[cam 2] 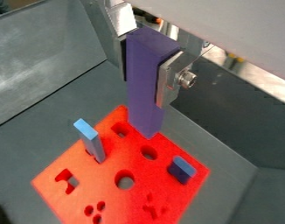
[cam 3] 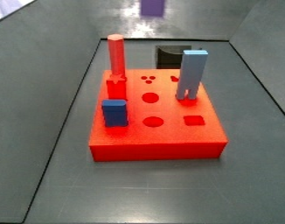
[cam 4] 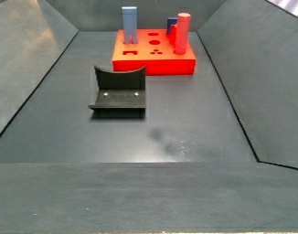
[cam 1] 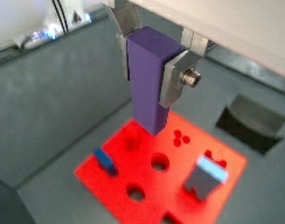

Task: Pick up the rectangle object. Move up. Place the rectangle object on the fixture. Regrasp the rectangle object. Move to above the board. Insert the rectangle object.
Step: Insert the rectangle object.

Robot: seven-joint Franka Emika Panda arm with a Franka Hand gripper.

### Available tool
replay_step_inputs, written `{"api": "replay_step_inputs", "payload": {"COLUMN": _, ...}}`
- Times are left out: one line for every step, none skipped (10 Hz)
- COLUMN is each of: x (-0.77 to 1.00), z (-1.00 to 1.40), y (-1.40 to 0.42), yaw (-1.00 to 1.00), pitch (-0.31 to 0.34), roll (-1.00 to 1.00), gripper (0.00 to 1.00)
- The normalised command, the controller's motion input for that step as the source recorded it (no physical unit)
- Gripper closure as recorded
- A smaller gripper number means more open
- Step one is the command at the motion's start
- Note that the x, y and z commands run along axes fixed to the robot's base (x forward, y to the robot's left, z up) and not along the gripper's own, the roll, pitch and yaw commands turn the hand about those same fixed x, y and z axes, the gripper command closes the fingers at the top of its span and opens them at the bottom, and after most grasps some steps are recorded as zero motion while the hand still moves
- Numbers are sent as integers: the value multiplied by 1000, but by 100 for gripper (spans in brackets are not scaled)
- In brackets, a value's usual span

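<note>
The rectangle object [cam 1: 149, 96] is a long purple bar hanging upright, and my gripper [cam 1: 151, 70] is shut on its upper part. Both wrist views show the silver fingers [cam 2: 169, 80] clamping its sides. Its lower end hovers above the red board [cam 1: 121, 149], near one edge, clear of the top. In a side view only the bar's tip [cam 3: 152, 7] shows, high above the board [cam 3: 156, 147]. The dark fixture [cam 4: 119, 91] stands on the floor apart from the board [cam 4: 164, 64], with nothing on it.
Standing in the board are a tall light-blue block [cam 3: 193, 74], a short dark-blue block [cam 3: 114, 112] and a tall red peg [cam 3: 115, 57]. Round and square holes [cam 3: 153, 122] show open in its top. Sloping grey walls [cam 4: 42, 55] enclose the floor.
</note>
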Motion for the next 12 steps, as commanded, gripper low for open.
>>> {"api": "replay_step_inputs", "payload": {"x": 823, "z": -777, "y": -203, "yaw": 17, "pitch": -186, "roll": -69, "gripper": 100}}
{"api": "replay_step_inputs", "payload": {"x": 780, "z": -674, "y": -37, "yaw": 114, "pitch": -91, "roll": 0, "gripper": 100}}
{"api": "replay_step_inputs", "payload": {"x": 734, "z": -657, "y": -103, "yaw": 166, "pitch": 0, "roll": 159, "gripper": 100}}
{"api": "replay_step_inputs", "payload": {"x": 734, "z": -640, "y": -137, "yaw": 163, "pitch": 0, "roll": 190, "gripper": 100}}
{"api": "replay_step_inputs", "payload": {"x": 763, "z": -723, "y": -203, "yaw": 131, "pitch": 0, "roll": 147, "gripper": 100}}
{"api": "replay_step_inputs", "payload": {"x": 940, "z": -669, "y": -306, "yaw": 40, "pitch": 0, "roll": 74, "gripper": 100}}
{"api": "replay_step_inputs", "payload": {"x": 914, "z": -483, "y": -454, "yaw": 0, "pitch": 0, "roll": 36, "gripper": 100}}
{"api": "replay_step_inputs", "payload": {"x": 940, "z": -589, "y": -340, "yaw": -49, "pitch": -3, "roll": 0, "gripper": 100}}
{"api": "replay_step_inputs", "payload": {"x": 989, "z": -706, "y": -260, "yaw": -43, "pitch": -14, "roll": 4, "gripper": 100}}
{"api": "replay_step_inputs", "payload": {"x": 994, "z": -523, "y": -177, "yaw": 0, "pitch": 46, "roll": 221, "gripper": 100}}
{"api": "replay_step_inputs", "payload": {"x": 966, "z": -414, "y": -140, "yaw": 0, "pitch": 123, "roll": 347, "gripper": 100}}
{"api": "replay_step_inputs", "payload": {"x": 646, "z": -369, "y": -26, "yaw": 0, "pitch": 77, "roll": 254, "gripper": 100}}
